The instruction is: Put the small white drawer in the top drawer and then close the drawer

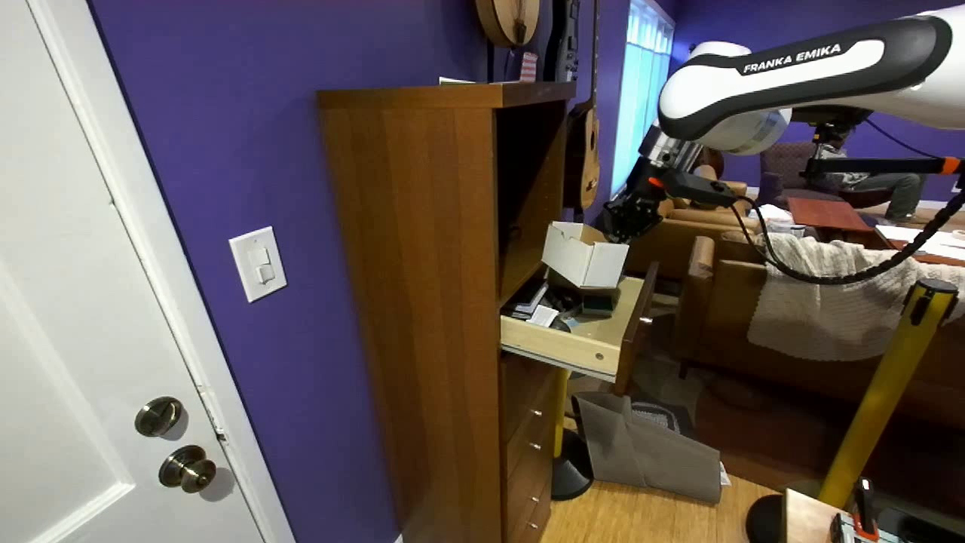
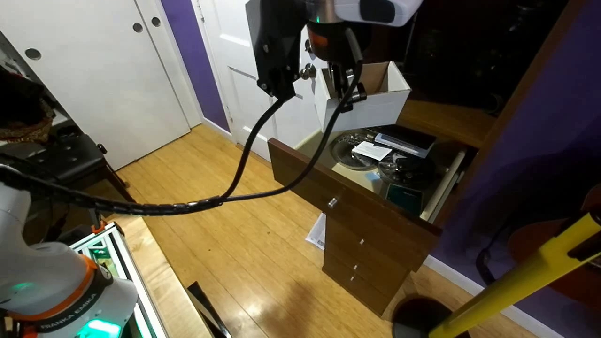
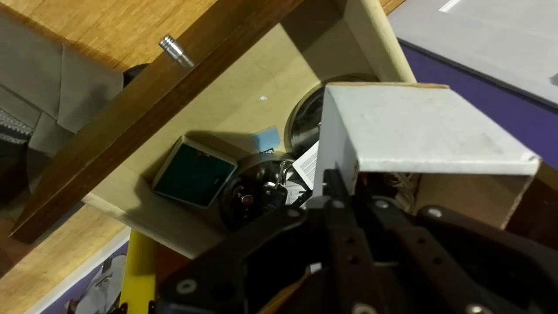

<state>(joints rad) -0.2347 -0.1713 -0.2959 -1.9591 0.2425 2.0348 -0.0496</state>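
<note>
Jaws: gripper [image 3: 348, 185] clenched on one wall of the white box [image 3: 436, 126]
Pale strands [image 3: 404, 187]: inside or beneath the box, cannot tell
Top drawer [image 3: 253, 83]: open, partly hidden behind the box

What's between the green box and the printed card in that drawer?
In the drawer, a round dish holding what look like keys lies between the green box and the printed card; the wrist view shows it.

claw [image 3: 350, 186] seems to grip white box [image 3: 436, 126] over drawer [image 3: 248, 102]
</note>
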